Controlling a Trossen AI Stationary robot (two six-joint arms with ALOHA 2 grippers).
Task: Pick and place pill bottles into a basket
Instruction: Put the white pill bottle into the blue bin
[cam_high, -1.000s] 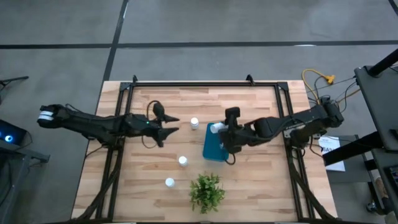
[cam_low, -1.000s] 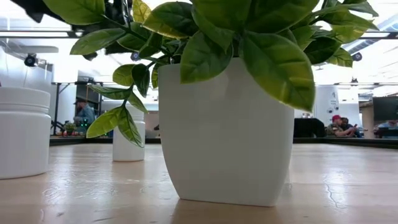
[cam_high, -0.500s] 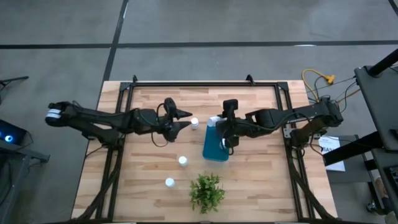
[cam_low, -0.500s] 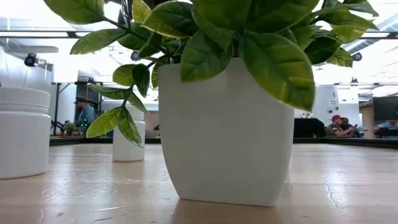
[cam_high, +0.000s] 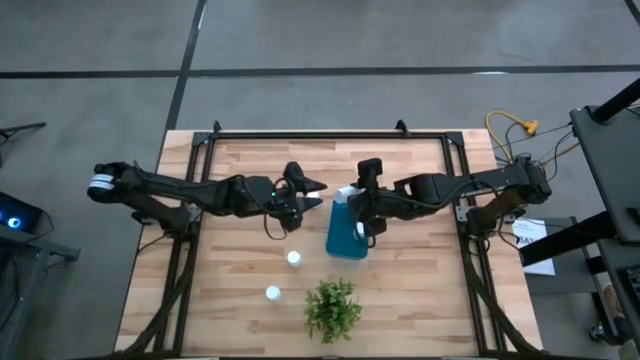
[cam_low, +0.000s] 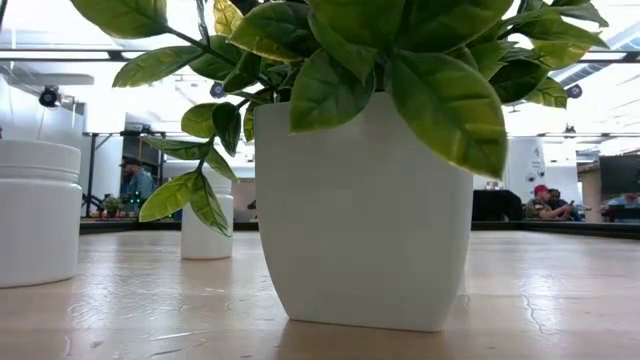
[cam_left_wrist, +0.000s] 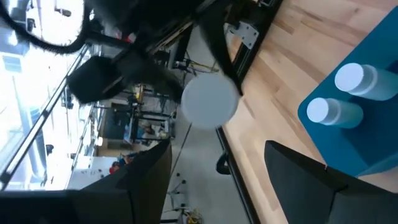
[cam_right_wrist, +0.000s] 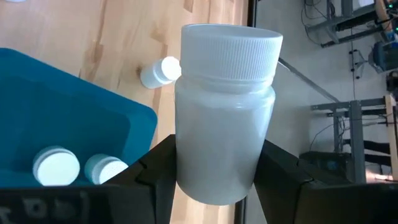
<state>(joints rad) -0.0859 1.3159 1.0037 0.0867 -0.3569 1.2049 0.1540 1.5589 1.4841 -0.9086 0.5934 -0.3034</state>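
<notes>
1. Basket (cam_high: 347, 232) (teal, rounded corners) sits mid-desk, just beyond the plant (cam_high: 332, 308); two pill bottles (cam_right_wrist: 57, 168) lie inside it.
2. Right end effector (cam_high: 356, 203) hovers over the basket's far end, clamped on a white pill bottle (cam_right_wrist: 222, 112), fingers (cam_right_wrist: 283, 180) on both sides of its body.
3. Left end effector (cam_high: 304, 196) is just left of the basket, jaws open high above a bottle (cam_left_wrist: 209, 101) on the desk (cam_high: 230, 260), reaching toward the bottle in the right end effector.
4. Two more bottles stand loose on the desk: one (cam_high: 294, 258) left of the basket, one (cam_high: 272, 293) beside the plant.
5. Low view: plant's white pot (cam_low: 365, 215) fills the frame, two bottles (cam_low: 38, 212) to its side.
</notes>
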